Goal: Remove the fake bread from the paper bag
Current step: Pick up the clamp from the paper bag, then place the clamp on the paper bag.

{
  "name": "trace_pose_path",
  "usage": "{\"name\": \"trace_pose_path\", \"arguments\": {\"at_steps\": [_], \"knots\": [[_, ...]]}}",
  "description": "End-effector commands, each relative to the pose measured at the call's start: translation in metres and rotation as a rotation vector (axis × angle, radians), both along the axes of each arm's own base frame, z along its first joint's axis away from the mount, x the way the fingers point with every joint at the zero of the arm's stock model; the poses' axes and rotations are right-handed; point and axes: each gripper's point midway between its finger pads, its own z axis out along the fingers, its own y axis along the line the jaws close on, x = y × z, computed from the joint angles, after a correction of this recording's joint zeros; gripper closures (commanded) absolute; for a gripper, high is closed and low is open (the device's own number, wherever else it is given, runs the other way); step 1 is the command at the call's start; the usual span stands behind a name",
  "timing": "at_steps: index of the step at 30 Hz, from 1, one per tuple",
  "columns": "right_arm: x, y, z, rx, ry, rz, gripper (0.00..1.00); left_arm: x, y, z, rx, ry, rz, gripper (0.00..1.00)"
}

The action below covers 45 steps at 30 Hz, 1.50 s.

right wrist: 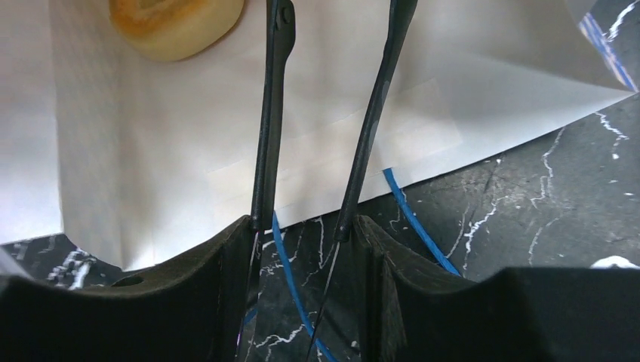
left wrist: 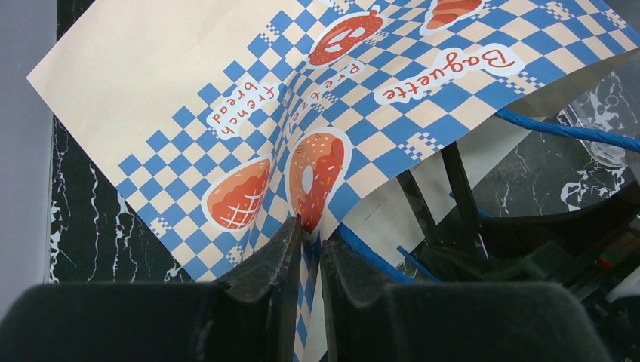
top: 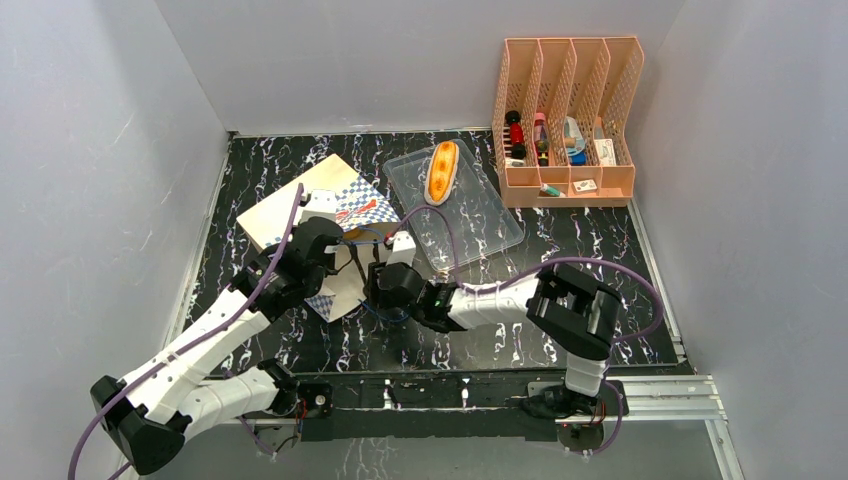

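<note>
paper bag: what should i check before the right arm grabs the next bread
1. Left gripper pinching the paper bag by its checkered rim: ok.
2. Right gripper reaching into the bag mouth: ok.
3. Right jaws apart, black tongs between them: ok.
4. Golden bun lined up between the right fingers: not ok, in the wrist view it lies left of both.
5. Free room on the clear tray beside the long bun: ok.
6. More bread deeper inside: cannot tell.
</note>
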Motion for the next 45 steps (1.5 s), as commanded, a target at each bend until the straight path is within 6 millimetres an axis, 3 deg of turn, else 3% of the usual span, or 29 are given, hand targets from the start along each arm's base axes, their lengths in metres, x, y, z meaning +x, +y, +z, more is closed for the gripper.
{"name": "trace_pose_path", "arguments": {"at_steps": [1, 6, 16, 21, 23, 26, 27, 28, 29, 39, 45], "knots": [[0.009, 0.018, 0.032, 0.253, 0.119, -0.020, 0.55, -0.003, 0.004, 0.008, -0.011, -0.023, -0.001, 0.85], [0.015, 0.025, 0.038, 0.352, 0.170, 0.020, 0.55, -0.003, 0.003, 0.008, -0.016, -0.018, -0.004, 0.86], [0.018, 0.048, 0.025, 0.500, 0.104, 0.089, 0.55, -0.006, -0.002, 0.007, -0.058, -0.027, -0.023, 0.85], [0.022, 0.047, 0.022, 0.512, 0.084, 0.069, 0.55, -0.005, -0.004, 0.008, -0.069, -0.032, -0.031, 0.85], [0.018, 0.056, 0.047, 0.962, 0.537, -0.173, 0.55, -0.005, -0.005, 0.007, -0.070, -0.033, -0.032, 0.85], [0.020, 0.056, 0.052, 1.050, 0.596, -0.202, 0.55, -0.004, -0.006, 0.006, -0.071, -0.032, -0.034, 0.85], [0.020, 0.056, 0.052, 1.069, 0.611, -0.208, 0.28, -0.004, -0.006, 0.007, -0.073, -0.031, -0.034, 0.85], [0.019, 0.056, 0.053, 1.083, 0.624, -0.211, 0.52, -0.004, -0.006, 0.007, -0.073, -0.032, -0.035, 0.85], [0.019, 0.055, 0.054, 1.100, 0.634, -0.215, 0.55, -0.004, -0.006, 0.008, -0.073, -0.032, -0.035, 0.85], [0.022, 0.056, 0.045, 1.082, 0.647, -0.241, 0.55, -0.004, -0.006, 0.014, -0.075, -0.040, -0.039, 0.85], [0.020, 0.060, 0.034, 0.977, 0.634, -0.252, 0.57, -0.004, -0.006, 0.014, -0.075, -0.042, -0.039, 0.85]]}}
